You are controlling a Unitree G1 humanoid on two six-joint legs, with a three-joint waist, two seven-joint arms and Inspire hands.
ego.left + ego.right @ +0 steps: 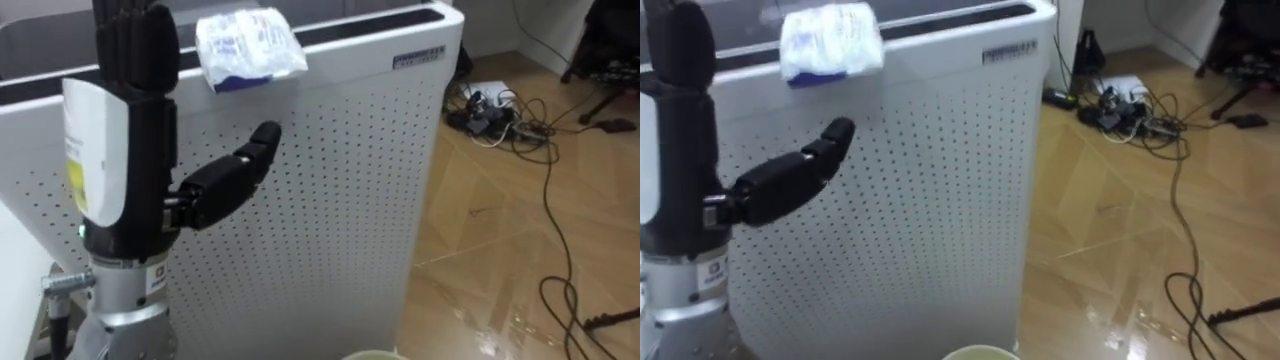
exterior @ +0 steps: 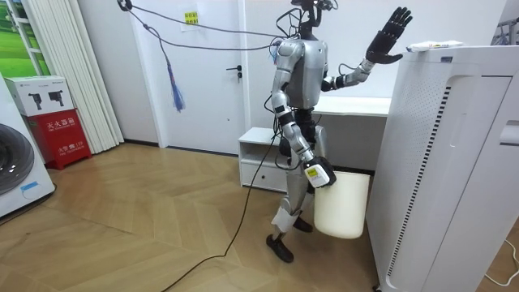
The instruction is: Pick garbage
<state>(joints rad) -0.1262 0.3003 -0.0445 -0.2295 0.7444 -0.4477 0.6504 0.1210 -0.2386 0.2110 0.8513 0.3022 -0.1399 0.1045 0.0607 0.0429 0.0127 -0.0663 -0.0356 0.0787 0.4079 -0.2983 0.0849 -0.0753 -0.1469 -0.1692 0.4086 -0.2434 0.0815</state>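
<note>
A crumpled white and blue plastic packet (image 1: pixel 248 45) (image 1: pixel 830 40) lies on top of a tall white perforated appliance (image 1: pixel 330 200) (image 2: pixel 454 162), near its front edge. My left hand (image 1: pixel 130 120) (image 2: pixel 388 39) is raised in front of the appliance, just left of the packet and apart from it. It is open, with straight fingers and the thumb (image 1: pixel 790 175) held out. In the room view my right hand (image 2: pixel 318 173) hangs low at my side, curled on the rim of a white bin (image 2: pixel 340 203). The bin's rim (image 1: pixel 372 354) shows at the bottom edge.
I stand close against the appliance. Cables and a power strip (image 1: pixel 490 110) lie on the wooden floor to my right. A white desk (image 2: pixel 357 105) and a low white cabinet (image 2: pixel 259 154) stand behind me; a washing machine (image 2: pixel 16 162) is at the room view's left.
</note>
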